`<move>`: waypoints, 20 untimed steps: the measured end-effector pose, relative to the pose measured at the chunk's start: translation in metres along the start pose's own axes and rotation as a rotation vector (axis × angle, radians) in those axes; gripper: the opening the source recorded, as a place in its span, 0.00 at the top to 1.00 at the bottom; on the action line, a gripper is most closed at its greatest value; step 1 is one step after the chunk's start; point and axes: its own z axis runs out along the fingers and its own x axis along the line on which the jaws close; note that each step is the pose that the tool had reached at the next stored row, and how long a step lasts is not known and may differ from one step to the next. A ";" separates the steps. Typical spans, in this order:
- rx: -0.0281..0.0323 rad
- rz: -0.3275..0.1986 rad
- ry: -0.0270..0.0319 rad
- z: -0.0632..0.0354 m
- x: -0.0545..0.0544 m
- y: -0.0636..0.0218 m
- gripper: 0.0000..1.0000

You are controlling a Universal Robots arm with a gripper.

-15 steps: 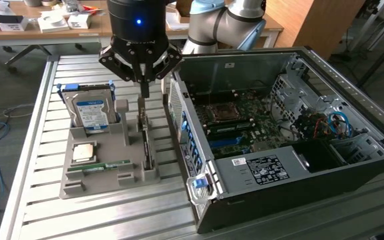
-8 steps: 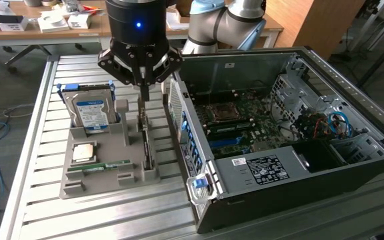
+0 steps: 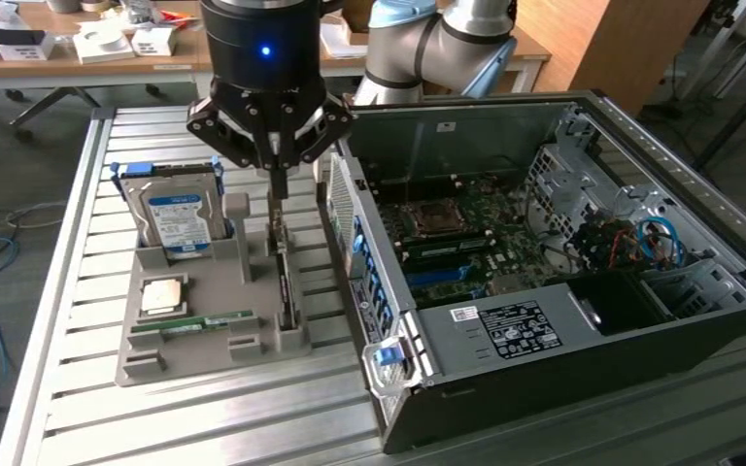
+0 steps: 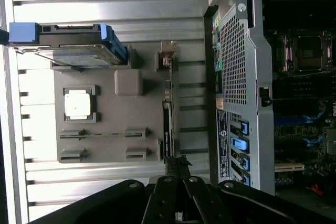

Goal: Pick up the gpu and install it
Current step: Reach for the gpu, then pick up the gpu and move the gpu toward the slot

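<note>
No grip yet: the pincer (image 3: 275, 175) is shut and empty above the top edge of the gpu (image 3: 284, 277), which stands on edge in the grey holder (image 3: 211, 286) directly below it. I think a straight vertical pull is best, so the card does not jam.

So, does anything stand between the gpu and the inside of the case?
Yes. The perforated wall of the case rises between the gpu, standing in its tray slot, and the board. The case is open on top, and nothing visible blocks that way.
</note>
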 end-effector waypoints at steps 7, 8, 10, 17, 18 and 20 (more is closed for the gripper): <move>0.0000 0.000 0.0000 0.0001 0.001 0.0000 0.89; 0.0000 0.000 0.0000 0.0001 0.001 0.0000 0.89; 0.0000 0.000 0.0000 0.0001 0.001 0.0000 0.89; 0.0000 0.000 0.0000 0.0001 0.001 0.0000 0.77; 0.0000 0.000 0.0000 0.0001 0.001 0.0000 0.77; 0.0000 0.000 0.0000 0.0001 0.001 0.0000 0.65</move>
